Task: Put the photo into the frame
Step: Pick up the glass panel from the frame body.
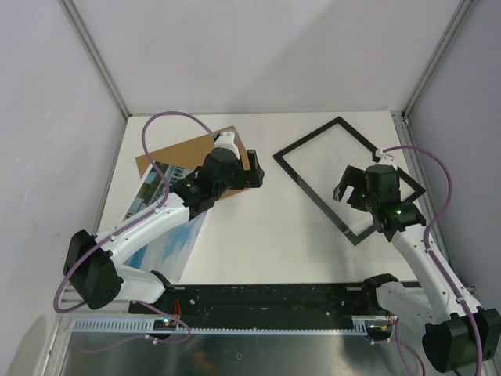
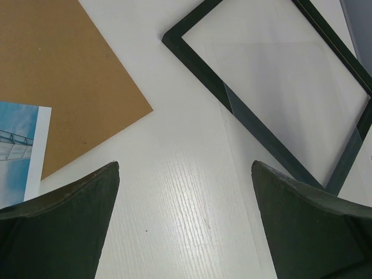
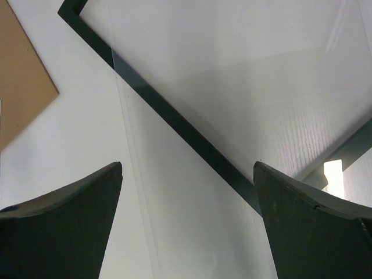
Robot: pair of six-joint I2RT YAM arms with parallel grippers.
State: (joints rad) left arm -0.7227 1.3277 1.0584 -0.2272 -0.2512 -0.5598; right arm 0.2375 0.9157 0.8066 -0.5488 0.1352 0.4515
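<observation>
The photo (image 1: pixel 168 229) lies flat at the table's left, blue sky showing, partly under my left arm and overlapping the brown backing board (image 1: pixel 178 150); its corner shows in the left wrist view (image 2: pixel 17 152). The black frame (image 1: pixel 306 138) lies flat at the right, also seen close up (image 2: pixel 203 68) (image 3: pixel 174 115). A clear glazing sheet lies on it, its edge reaching past the frame's near bar. My left gripper (image 1: pixel 252 171) (image 2: pixel 186 168) hangs open over bare table between board and frame. My right gripper (image 1: pixel 350 194) (image 3: pixel 187 168) is open above the frame's near bar, holding nothing.
The backing board (image 2: pixel 64 75) (image 3: pixel 20 81) lies tilted at the back left. Grey enclosure walls with metal posts (image 1: pixel 98 59) close in the table's back and sides. A black rail (image 1: pixel 266 298) runs along the near edge between the arm bases.
</observation>
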